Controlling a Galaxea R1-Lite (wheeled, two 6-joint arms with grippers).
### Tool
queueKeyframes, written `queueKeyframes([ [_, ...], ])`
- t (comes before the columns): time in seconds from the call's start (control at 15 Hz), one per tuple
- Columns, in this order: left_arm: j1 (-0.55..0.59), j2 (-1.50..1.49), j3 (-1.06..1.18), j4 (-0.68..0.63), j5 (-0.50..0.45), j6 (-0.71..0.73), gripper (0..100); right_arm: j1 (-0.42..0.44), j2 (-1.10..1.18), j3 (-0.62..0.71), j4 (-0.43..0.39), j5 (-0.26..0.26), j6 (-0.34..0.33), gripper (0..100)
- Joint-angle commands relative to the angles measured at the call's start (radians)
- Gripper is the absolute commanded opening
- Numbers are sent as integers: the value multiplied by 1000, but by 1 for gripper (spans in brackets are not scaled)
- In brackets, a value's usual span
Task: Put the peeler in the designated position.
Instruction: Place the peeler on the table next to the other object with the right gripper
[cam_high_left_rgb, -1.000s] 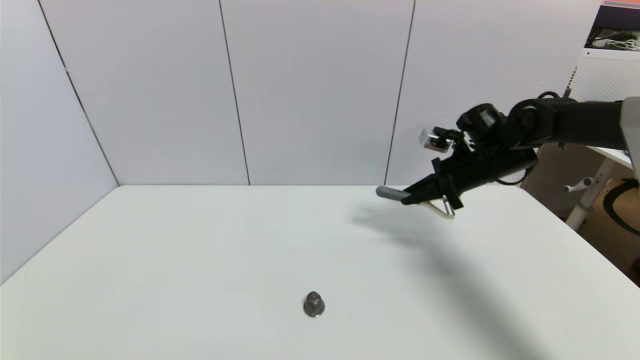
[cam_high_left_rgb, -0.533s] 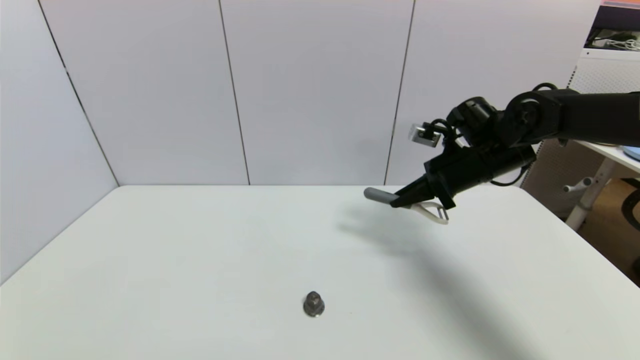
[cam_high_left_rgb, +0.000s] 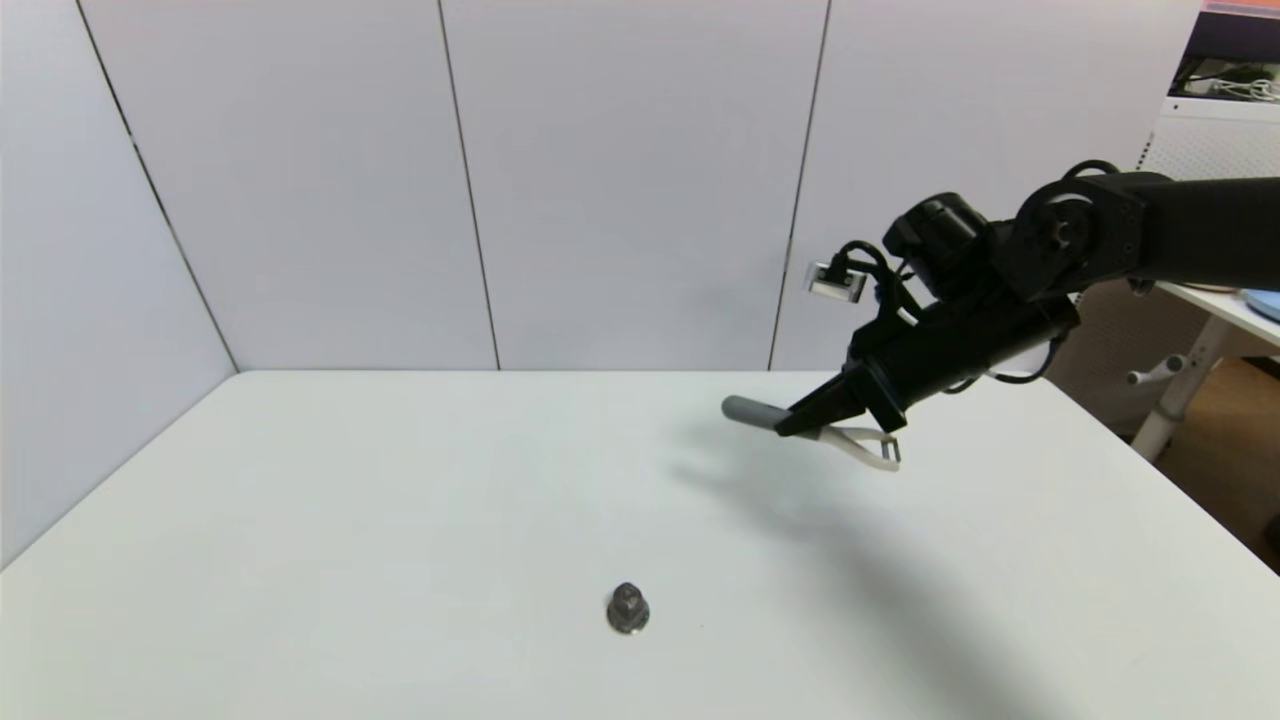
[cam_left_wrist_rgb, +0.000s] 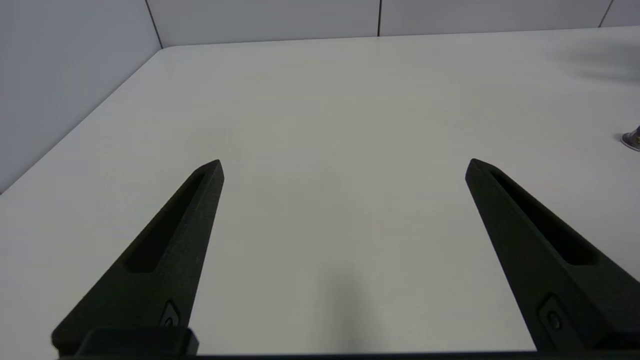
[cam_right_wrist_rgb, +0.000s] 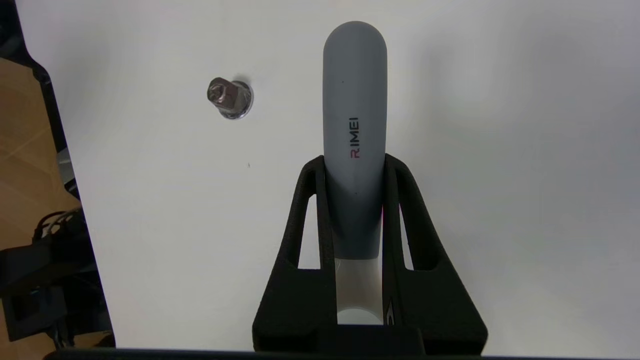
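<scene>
White table (cam_high_left_rgb: 400, 520), matte and smooth, fills the head view, with rounded far corners and a soft shadow (cam_high_left_rgb: 860, 560) stretching across its right half. Pale grey wall panels (cam_high_left_rgb: 620, 180) with thin dark seams close it in at the back and on the left. Past the table's right edge stand a white rack (cam_high_left_rgb: 1215, 110), a white desk leg (cam_high_left_rgb: 1185, 390) and a brown floor (cam_high_left_rgb: 1215, 450).

Right gripper (cam_high_left_rgb: 790, 425) hangs above the far right part of the table on a black arm (cam_high_left_rgb: 1150, 235) reaching in from the right. Its textured black fingers (cam_right_wrist_rgb: 310, 220) are clamped on the peeler (cam_high_left_rgb: 800, 428), which is held in the air, clear of the surface. The grey handle (cam_right_wrist_rgb: 355, 110) is smooth and round-ended, printed "R.IMEI", and juts out beyond the fingertips toward the robot's left. The cream forked head (cam_high_left_rgb: 868, 444) with its thin metal blade trails on the other side of the fingers.

Nut (cam_high_left_rgb: 627, 608), small, dark, metallic and dome-shaped with a flanged base, stands alone on the near middle of the table, well apart from the peeler. In the right wrist view the nut (cam_right_wrist_rgb: 230, 97) shows a faceted top and shiny rim.

Left gripper (cam_left_wrist_rgb: 342, 167) hovers over bare table on the left, its two tapered, slotted black fingers (cam_left_wrist_rgb: 170, 240) spread wide and holding nothing.
</scene>
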Motion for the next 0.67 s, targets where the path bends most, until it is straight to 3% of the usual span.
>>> queueKeyframes([
  [0.07, 0, 1, 0, 0, 0, -1, 100, 40, -2, 0, -13, -57, 48, 0],
  [0.4, 0, 1, 0, 0, 0, 1, 100, 151, 78, -32, -145, -77, 41, 0],
  [0.67, 0, 1, 0, 0, 0, 1, 100, 241, 179, -123, -166, -77, 37, 0],
])
